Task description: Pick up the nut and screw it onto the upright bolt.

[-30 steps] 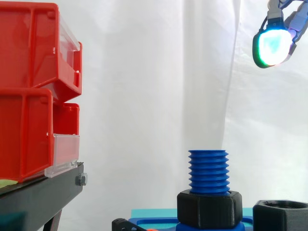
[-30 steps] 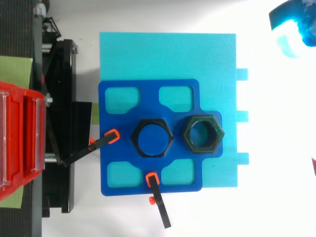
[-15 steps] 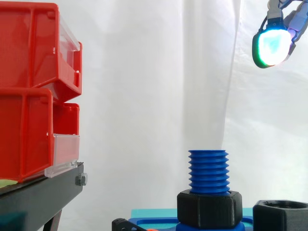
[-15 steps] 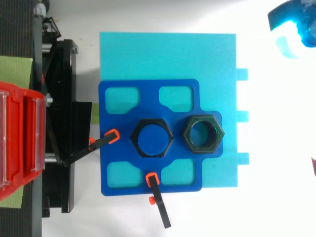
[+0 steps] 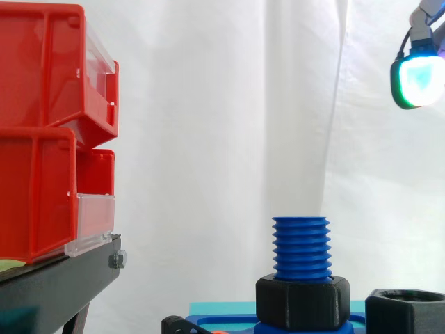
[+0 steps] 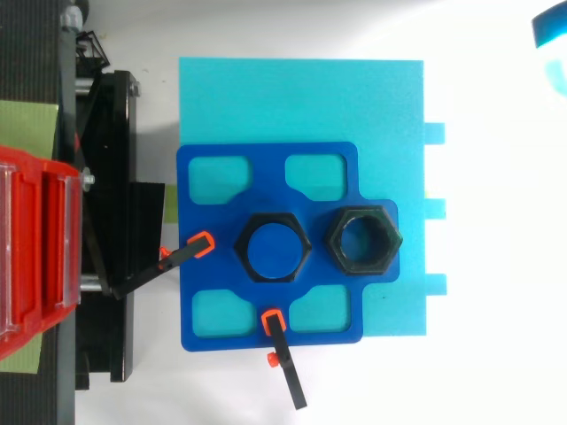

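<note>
At the far left, 2 stacked red bins [image 5: 42, 139] with clear front panels sit on a black stand [image 5: 55, 292]. Their walls hide whatever is inside them. From above, the stand's edge reaches the left side of a cyan board [image 6: 301, 97] lying on the white surface. A darker blue plate [image 6: 354, 177] lies on this board, and 4 rounded cut-outs in the plate show the cyan beneath. 2 black clamps with orange tips, 1 [image 6: 182, 257] at the plate's left edge and 1 [image 6: 283, 363] at its near edge, touch the plate.

The blue threaded bolt [image 5: 300, 247] stands upright at the plate's middle, with a black hex collar [image 5: 302, 300] around its base. Just right of it, apart from the collar, the black nut [image 6: 333, 241] lies flat on the plate with its hole facing up.

The hand [image 5: 417, 80] is high at the far right, well above and apart from the nut. It glows green and white, and whether it is released or clenched cannot be told.
</note>
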{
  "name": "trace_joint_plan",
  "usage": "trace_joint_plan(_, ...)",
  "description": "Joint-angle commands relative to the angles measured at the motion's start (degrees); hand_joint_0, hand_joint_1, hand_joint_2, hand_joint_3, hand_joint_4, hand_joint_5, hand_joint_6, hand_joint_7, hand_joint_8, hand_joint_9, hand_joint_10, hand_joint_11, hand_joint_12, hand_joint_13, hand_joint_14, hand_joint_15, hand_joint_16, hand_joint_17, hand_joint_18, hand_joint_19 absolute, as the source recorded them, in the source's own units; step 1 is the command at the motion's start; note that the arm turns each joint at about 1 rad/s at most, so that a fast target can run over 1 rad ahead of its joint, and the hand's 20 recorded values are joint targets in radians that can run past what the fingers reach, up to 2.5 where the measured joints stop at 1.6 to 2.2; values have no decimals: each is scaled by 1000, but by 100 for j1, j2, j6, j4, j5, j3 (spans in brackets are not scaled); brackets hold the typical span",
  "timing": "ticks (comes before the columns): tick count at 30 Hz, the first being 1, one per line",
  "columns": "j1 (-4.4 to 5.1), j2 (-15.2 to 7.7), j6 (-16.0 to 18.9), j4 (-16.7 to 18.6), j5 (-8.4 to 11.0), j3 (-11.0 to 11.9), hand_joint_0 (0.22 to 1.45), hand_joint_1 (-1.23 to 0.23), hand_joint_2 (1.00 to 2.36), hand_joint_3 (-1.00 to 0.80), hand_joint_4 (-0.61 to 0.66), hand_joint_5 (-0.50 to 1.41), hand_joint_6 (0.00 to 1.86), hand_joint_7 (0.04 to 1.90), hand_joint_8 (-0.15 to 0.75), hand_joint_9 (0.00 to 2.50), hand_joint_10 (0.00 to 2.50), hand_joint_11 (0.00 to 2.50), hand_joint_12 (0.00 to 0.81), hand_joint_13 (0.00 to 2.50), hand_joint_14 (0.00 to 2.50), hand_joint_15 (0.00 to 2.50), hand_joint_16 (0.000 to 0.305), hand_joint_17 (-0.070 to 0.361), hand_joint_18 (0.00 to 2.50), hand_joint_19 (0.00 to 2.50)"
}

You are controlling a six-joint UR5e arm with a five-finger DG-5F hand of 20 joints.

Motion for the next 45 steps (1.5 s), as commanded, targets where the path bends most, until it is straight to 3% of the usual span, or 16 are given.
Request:
trace_joint_plan(1,129,83,17,-300,197,-48,494,-398,1003,-465,215,-213,503,826,292,590,3,34,374,413,0,0,51,114,374,85)
trace_joint_plan(3,164,162,61,-397,188,-206,494,-398,1003,-464,216,-213,503,825,292,591,0,35,375,414,0,0,51,114,377,92)
trace_joint_plan(4,208,329,158,-344,214,-557,494,-398,1003,-465,215,-213,503,825,291,591,0,28,375,414,0,0,51,114,380,89)
trace_joint_plan(5,234,417,211,-265,250,-716,495,-398,1003,-467,216,-213,503,826,292,590,0,30,374,415,0,0,51,114,380,91)
trace_joint_plan(7,331,663,518,403,469,-1305,494,-397,1003,-465,212,-213,503,824,292,589,0,28,373,414,0,0,51,114,379,83)
trace_joint_plan(10,419,786,958,1378,724,-1665,494,-395,1003,-465,214,-213,503,826,290,589,0,35,373,415,0,0,51,114,378,83)
trace_joint_plan(11,427,786,1090,1572,803,-1700,494,-394,1003,-466,216,-213,503,826,291,587,0,34,372,415,0,0,51,114,378,91)
trace_joint_plan(12,471,786,1450,1853,979,-1718,494,-394,1003,-466,216,-213,503,826,289,588,0,33,373,415,0,0,51,114,378,84)
trace_joint_plan(13,506,777,1767,1879,1129,-1718,493,-394,1003,-463,217,-212,503,827,291,588,0,32,374,415,0,0,51,114,379,84)
trace_joint_plan(17,577,760,2408,2152,1322,-1726,494,-392,1003,-468,213,-212,503,826,292,590,0,27,373,415,0,0,51,114,376,84)
trace_joint_plan(22,638,760,2856,2530,1586,-1726,495,-387,1002,-472,212,-212,503,825,292,591,0,21,373,414,0,0,51,114,375,91)
trace_joint_plan(26,709,733,3208,2794,2148,-1726,495,-379,1002,-474,211,-212,503,820,290,588,0,27,372,411,0,0,51,114,375,85)
trace_joint_plan(29,770,725,3375,3057,2421,-1726,495,-375,1003,-472,213,-212,503,823,292,587,0,31,373,411,0,0,51,115,374,90)
trace_joint_plan(36,911,725,3472,3470,2631,-1849,495,-372,1002,-476,212,-212,503,827,293,590,0,27,372,411,0,0,51,114,371,77)
trace_joint_plan(42,972,725,3498,3672,2640,-2113,495,-369,1002,-478,211,-212,503,823,293,588,0,27,372,408,0,0,51,115,366,78)
trace_joint_plan(45,1016,725,3524,4042,2649,-2219,494,-368,1002,-478,209,-212,503,825,293,588,0,26,372,403,0,0,51,115,366,85)
